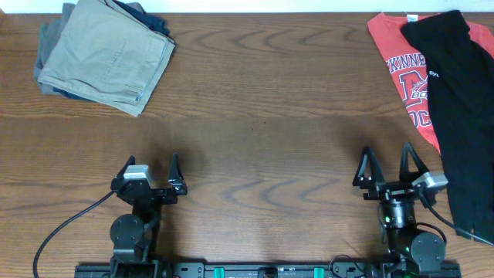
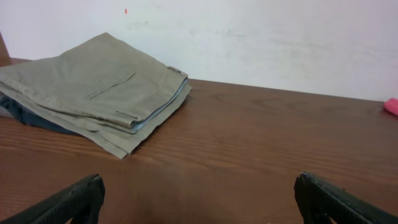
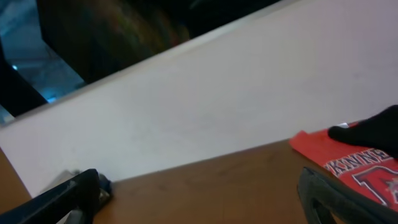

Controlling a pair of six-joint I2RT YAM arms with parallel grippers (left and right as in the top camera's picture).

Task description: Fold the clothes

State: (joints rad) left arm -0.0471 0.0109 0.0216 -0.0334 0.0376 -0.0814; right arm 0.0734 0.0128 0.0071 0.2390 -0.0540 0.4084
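Far ahead on my left, the tan khaki trousers [image 1: 104, 54] lie folded into a flat packet, pocket seam up, topping a small pile. A navy garment [image 1: 148, 17] and a grey garment [image 1: 46, 48] peek out from under them. Far ahead on my right, a red T-shirt [image 1: 397, 58] with white print lies spread and unfolded. Black trousers [image 1: 463, 108] lie lengthwise over its right side, reaching back toward me.

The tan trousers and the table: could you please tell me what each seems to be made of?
Tan trousers: probably woven cotton, matte; crisp folds, stitched seams and a pocket slit suggest it. Table: wood or wood-look laminate, brown with flowing grain and a faint sheen; which one, the pictures leave open.
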